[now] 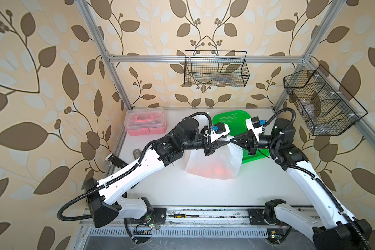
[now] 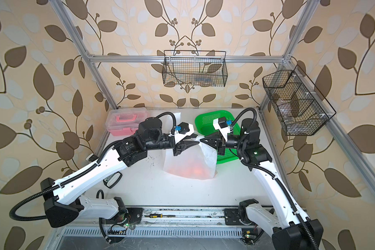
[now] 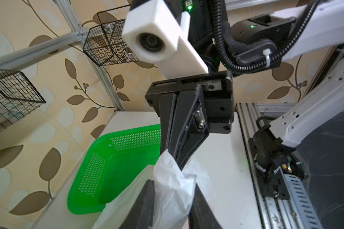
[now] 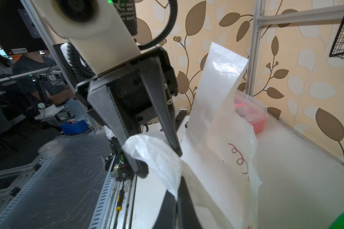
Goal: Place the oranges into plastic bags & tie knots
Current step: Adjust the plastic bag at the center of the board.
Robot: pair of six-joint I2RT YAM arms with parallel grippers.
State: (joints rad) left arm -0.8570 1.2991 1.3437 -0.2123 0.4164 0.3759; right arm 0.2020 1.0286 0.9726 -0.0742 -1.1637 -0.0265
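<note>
Standing at the near edge, I see a yellow-handled screwdriver (image 1: 179,215) lying on the rail, out of the work. Beyond it, mid-tabletop (image 1: 182,190), sits the plastic bag (image 1: 212,160). Its base rests flat, and the oranges (image 1: 220,170) show as an orange glow through the film; I cannot count them. To my eye the fruit at the bottom is the weight that keeps the bag planted while its top is worked.

Above it the 2 tools meet nose to nose. The left tool (image 4: 159,161) has its jaws narrowed on a bunched fold of the bag's top, with film filling the gap. The right tool (image 3: 177,160) is clamped fully together on another strip of the film. Holding 2 ends this close reads as the set-up for a knot, which is not yet tied.

Far right, the green basket (image 1: 232,119) shows no fruit in the part I can see, so loading seems done. Far left stands a pink box (image 1: 146,122).

As for writing, a red curly print (image 4: 238,156) on the bag spells nothing readable, and the motor labels are too blurred.
</note>
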